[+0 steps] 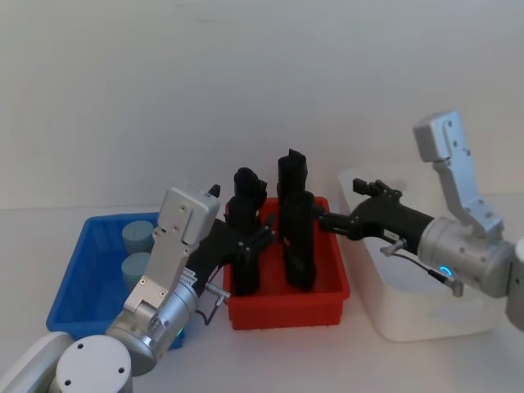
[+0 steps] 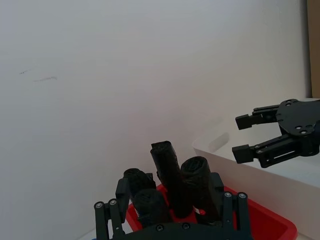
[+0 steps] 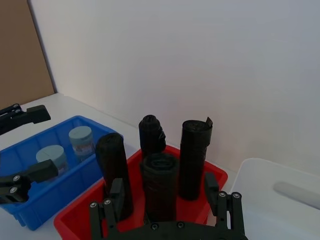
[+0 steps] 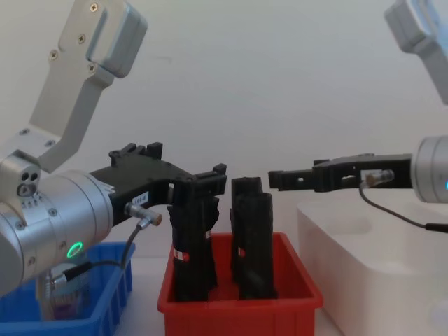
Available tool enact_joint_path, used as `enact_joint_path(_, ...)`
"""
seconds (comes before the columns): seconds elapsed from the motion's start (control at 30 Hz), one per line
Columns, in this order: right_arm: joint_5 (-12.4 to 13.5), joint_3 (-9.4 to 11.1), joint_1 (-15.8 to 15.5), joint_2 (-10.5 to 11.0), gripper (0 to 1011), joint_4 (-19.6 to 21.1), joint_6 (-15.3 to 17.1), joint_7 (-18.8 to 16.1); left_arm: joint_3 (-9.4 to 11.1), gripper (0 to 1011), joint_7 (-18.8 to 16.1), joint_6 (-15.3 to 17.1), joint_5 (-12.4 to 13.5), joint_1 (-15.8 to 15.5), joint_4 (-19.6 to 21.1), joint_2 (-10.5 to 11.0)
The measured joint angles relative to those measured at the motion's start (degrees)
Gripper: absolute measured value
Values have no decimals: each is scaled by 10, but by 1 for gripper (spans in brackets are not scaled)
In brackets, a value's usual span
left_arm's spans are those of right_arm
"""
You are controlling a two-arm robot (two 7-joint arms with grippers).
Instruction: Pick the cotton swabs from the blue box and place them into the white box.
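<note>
Two grippers hang open and empty, neither at the swabs yet. From the left wrist, the left gripper (image 2: 171, 202) has its fingers spread wide and holds nothing. The tall black rolls (image 2: 172, 175) in the red bin (image 2: 265, 222) are just ahead of it and below. The right gripper (image 2: 241, 136) faces it with jaws well parted, above the white box (image 2: 305, 200). From the right wrist, that gripper's own fingers are as wide and as bare. Two tubs of cotton swabs (image 3: 81, 139) stand in the blue box (image 3: 60, 195), beyond the rolls and well ahead of it, with the white box close beneath. From the head, the swabs sit lower than the left gripper and off to its left, beside its arm, not under its fingers. From the chest, both grippers are level, tips facing, near but apart, about the height of the roll tops. The stance reads as a ready pose: lifted off the bins and opened wide for round tubs. The blue box is on the left arm's side for the pick, and the white box is under the right for the drop.
</note>
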State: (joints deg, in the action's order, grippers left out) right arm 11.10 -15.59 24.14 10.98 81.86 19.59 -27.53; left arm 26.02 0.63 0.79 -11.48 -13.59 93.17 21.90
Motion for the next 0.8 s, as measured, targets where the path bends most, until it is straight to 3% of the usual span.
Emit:
enact_joint_path(0.3,-33,-16,38,-22,1002,-43,36,1,0,1004,0,0,0,0,0,0)
enact_joint_path(0.8,-49,-34,76,-51,1002,-99,55,27,0,1004,0,0,0,0,0,0)
